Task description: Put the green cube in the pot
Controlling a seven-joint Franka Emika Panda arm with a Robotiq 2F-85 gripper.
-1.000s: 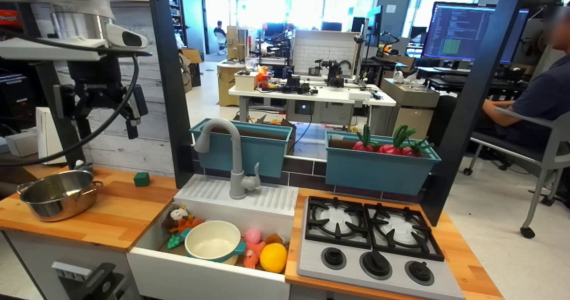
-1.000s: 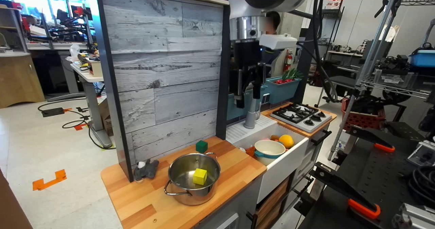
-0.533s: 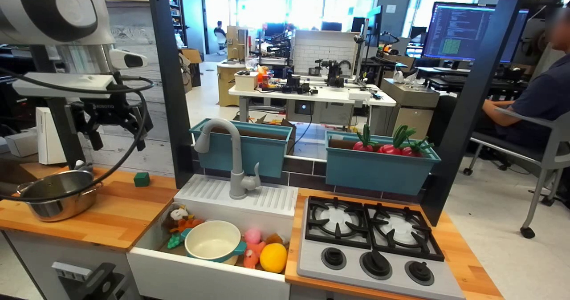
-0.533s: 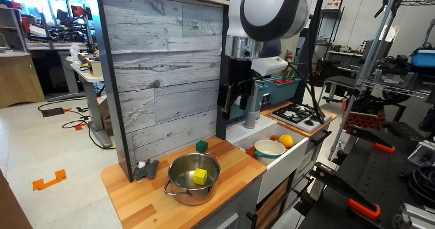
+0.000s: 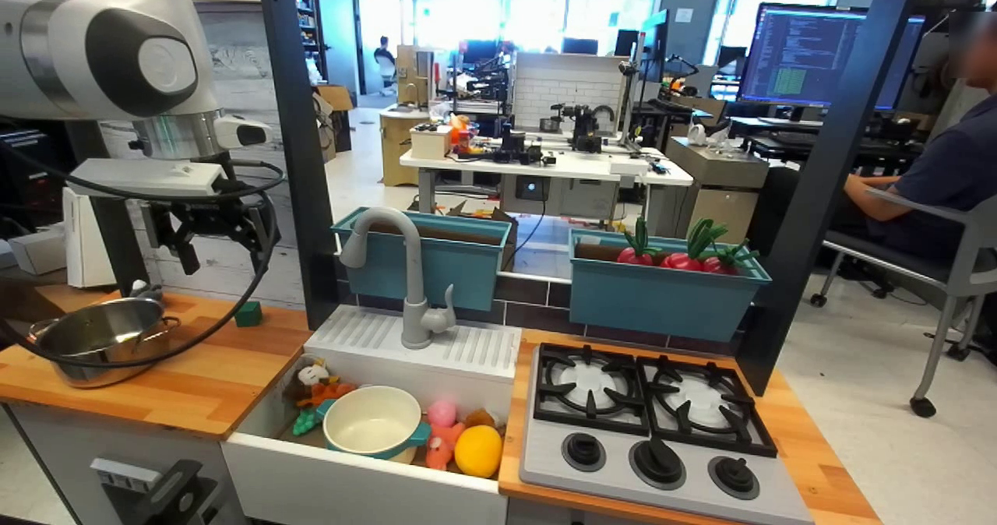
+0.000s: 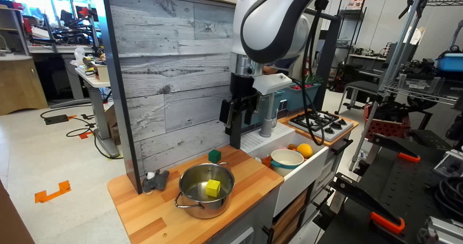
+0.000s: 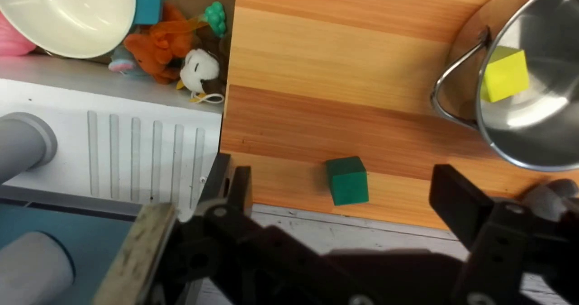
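The green cube (image 5: pixel 248 314) sits on the wooden counter near the plank wall in both exterior views (image 6: pixel 214 156). The silver pot (image 6: pixel 206 209) stands on the same counter beside it, with a yellow block (image 6: pixel 212 188) inside. In the wrist view the cube (image 7: pixel 348 185) lies between the finger lines and the pot (image 7: pixel 466 47) is at the upper right. My gripper (image 5: pixel 226 258) is open and empty, in the air above the cube. It also shows in an exterior view (image 6: pixel 238 125) and in the wrist view (image 7: pixel 342 180).
The plank wall (image 6: pixel 181 74) rises right behind the cube. A grey plush toy (image 6: pixel 155 181) lies beside the pot. The sink with faucet (image 5: pixel 413 276), a cream pot (image 5: pixel 378 424) and toys is alongside. The arm's black cable (image 5: pixel 269 252) hangs across the pot in an exterior view.
My gripper has come down and moved toward the cube, rightward in an exterior view. Its fingers stay open. The cube, pot and yellow block have not moved.
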